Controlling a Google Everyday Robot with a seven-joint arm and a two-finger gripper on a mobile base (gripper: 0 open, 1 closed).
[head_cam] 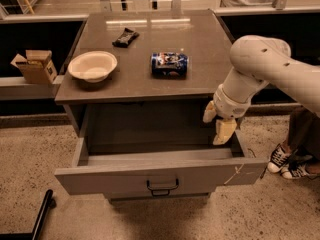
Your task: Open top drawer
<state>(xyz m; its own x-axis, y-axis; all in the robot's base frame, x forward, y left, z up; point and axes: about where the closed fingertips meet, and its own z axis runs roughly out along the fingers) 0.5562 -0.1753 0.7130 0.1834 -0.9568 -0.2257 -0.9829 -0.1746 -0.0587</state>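
The top drawer (125,176) is a wide grey drawer with a black bar handle (162,186) and white crossed scratches (237,174) near the right end of its front. It stands pulled far out from under the grey tabletop (150,79), and the part of its inside that shows holds nothing. My gripper (217,123) hangs on the white arm (260,64) over the drawer's inner right end, pointing down, just below the tabletop's edge. It is open and holds nothing. It is well away from the handle. The lower drawers are hidden under the open one.
On the tabletop lie a white bowl (92,65), a blue can on its side (169,64) and a dark snack bar (125,36). A cardboard box (34,66) sits on a ledge at left. A person's shoes (287,163) are at right. A black bar (40,216) lies on the floor at lower left.
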